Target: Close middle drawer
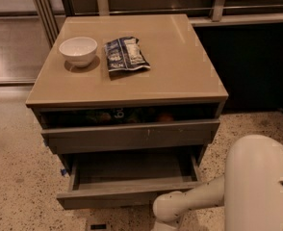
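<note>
The middle drawer of the tan-topped cabinet stands pulled far out, its grey floor bare and its plain front nearest me. My white arm reaches in from the lower right, with its rounded joint just in front of the right part of the drawer front. The gripper itself is below the bottom edge of the view, hidden past that joint.
Above the middle drawer, the top drawer front with a small pale scratch sits slightly out, with items dimly visible behind it. A white bowl and a dark snack bag lie on the cabinet top. Speckled floor surrounds the cabinet, and my white body fills the lower right.
</note>
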`<move>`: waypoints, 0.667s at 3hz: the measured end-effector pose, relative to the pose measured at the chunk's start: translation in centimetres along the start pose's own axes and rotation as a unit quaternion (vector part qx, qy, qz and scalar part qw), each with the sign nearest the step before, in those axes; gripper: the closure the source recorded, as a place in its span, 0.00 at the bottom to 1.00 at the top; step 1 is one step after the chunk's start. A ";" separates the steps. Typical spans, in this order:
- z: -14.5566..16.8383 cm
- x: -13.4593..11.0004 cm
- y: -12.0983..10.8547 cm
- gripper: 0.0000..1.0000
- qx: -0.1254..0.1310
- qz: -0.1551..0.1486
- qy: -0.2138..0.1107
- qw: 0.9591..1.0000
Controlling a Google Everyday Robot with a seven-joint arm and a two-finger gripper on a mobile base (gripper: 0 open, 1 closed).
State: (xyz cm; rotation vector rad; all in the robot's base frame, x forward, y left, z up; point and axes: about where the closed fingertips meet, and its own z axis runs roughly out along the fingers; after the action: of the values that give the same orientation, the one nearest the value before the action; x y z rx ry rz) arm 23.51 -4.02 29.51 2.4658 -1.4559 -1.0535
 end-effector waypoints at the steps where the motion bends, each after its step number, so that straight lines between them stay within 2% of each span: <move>1: 0.0 0.0 0.0 0.00 0.000 0.000 0.000 1.000; 2: 0.1 -0.1 -0.1 0.00 -0.001 0.004 0.006 1.000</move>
State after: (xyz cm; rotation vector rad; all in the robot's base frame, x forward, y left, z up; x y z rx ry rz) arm 23.46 -3.85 29.46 2.4596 -1.4595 -1.0358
